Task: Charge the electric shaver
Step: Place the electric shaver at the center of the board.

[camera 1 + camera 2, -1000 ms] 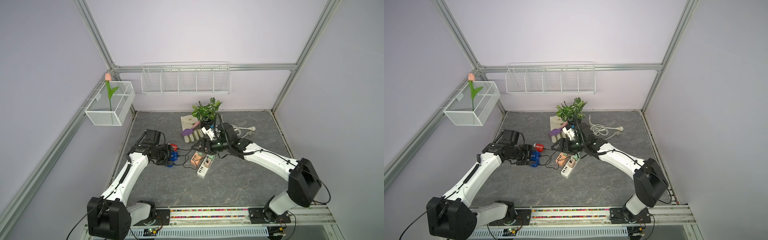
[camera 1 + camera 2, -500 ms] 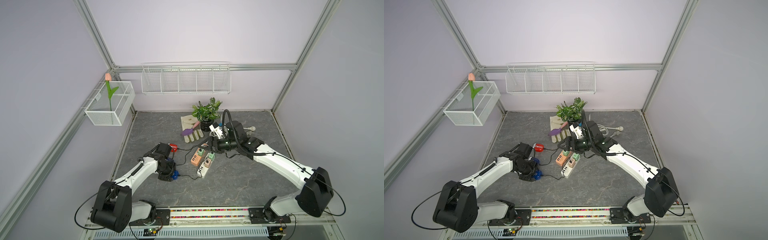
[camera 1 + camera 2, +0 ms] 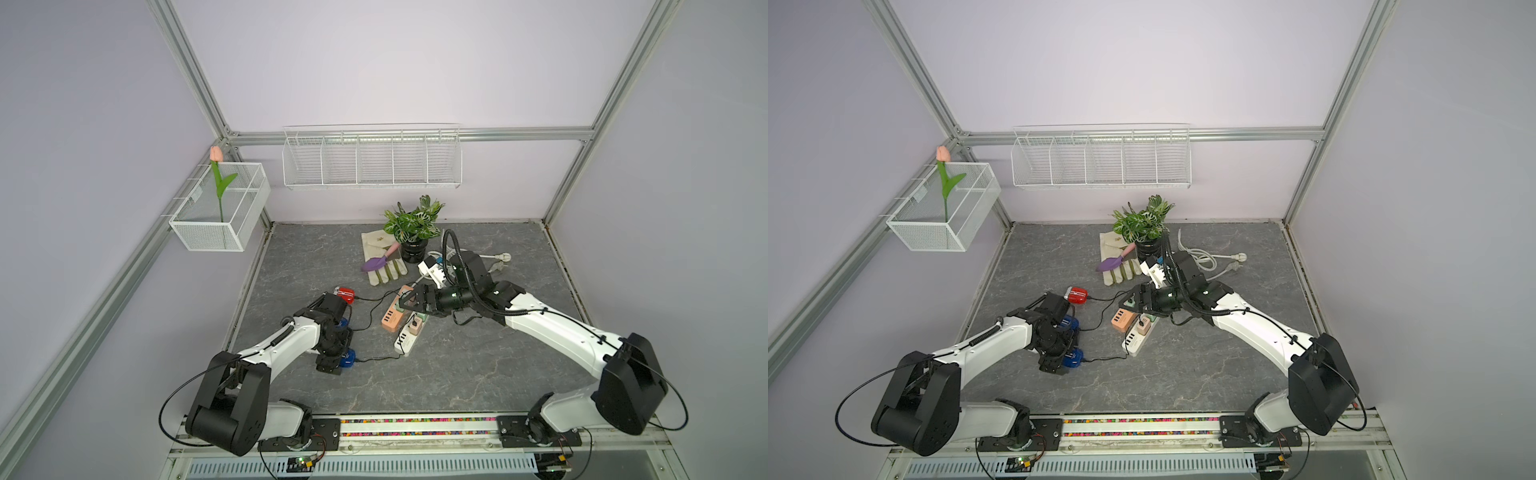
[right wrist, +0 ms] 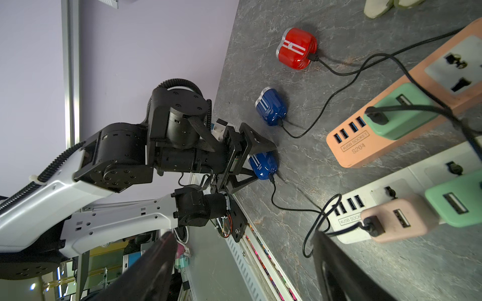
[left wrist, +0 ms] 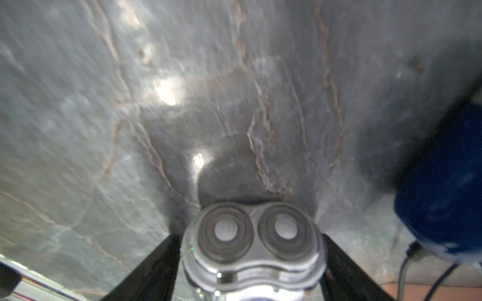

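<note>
We see the most free room on the near right of the desk (image 3: pixel 457 374), bare from the white power strip (image 3: pixel 403 344) out to the right edge. The far left is bare too. The middle is crowded: an orange power strip (image 3: pixel 390 318) lies beside the white one, plugs (image 3: pixel 413 328) stand up from both, and black cables (image 4: pixel 272 194) trail left to a red shaver (image 3: pixel 345 294) and a blue shaver (image 3: pixel 343 323). The left end effector (image 3: pixel 332 366) straddles a nearer blue shaver (image 3: pixel 348 358). A potted plant (image 3: pixel 413 232), glove (image 3: pixel 376 249) and white cord (image 3: pixel 496 264) fill the far middle.
</note>
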Robot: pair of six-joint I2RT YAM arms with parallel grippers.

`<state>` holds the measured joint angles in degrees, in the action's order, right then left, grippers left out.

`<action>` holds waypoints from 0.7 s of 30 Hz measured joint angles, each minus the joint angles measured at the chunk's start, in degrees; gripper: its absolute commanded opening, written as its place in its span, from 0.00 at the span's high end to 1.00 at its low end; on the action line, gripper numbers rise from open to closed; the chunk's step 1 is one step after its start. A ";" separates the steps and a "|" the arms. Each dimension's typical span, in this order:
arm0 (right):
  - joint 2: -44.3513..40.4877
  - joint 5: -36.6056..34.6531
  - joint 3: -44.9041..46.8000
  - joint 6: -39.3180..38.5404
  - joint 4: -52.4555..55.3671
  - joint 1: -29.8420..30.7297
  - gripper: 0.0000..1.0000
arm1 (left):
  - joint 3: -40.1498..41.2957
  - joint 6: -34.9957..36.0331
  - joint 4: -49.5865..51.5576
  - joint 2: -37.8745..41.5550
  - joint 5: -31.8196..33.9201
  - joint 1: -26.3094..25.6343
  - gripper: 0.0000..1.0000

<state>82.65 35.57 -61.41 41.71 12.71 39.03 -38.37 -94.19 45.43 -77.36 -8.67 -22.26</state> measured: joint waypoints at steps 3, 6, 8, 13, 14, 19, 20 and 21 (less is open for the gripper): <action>-0.52 -0.44 0.00 -0.09 0.02 -0.02 0.11 | -1.11 0.66 1.79 0.44 0.57 0.00 0.12; -2.56 -2.97 0.02 -0.96 1.01 -0.20 0.11 | -4.20 2.80 5.27 2.97 2.32 0.02 0.00; -5.55 -7.08 0.02 -1.86 3.10 -0.50 0.11 | -8.17 5.66 7.63 5.75 4.46 0.13 0.00; -19.63 -29.44 -0.07 -4.35 10.19 -1.29 0.11 | -21.40 20.20 9.66 13.92 16.20 1.38 0.00; -22.21 -34.25 -0.46 -4.50 11.74 -1.38 0.11 | -22.95 22.75 9.62 15.21 18.60 1.70 0.00; -25.92 -63.19 -1.99 -5.77 16.50 -5.07 0.11 | -23.78 37.24 5.60 20.79 36.28 4.61 0.00; -26.40 -66.12 0.92 -7.76 13.94 -6.64 0.11 | -21.33 41.00 2.12 21.75 38.84 5.49 0.00; -26.91 -68.83 5.16 -9.84 10.40 -8.39 0.11 | -17.86 45.40 -2.38 22.73 41.38 6.47 0.00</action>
<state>55.75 -33.26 -56.25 31.88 23.11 30.63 -56.23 -48.80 43.05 -54.63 32.71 -15.79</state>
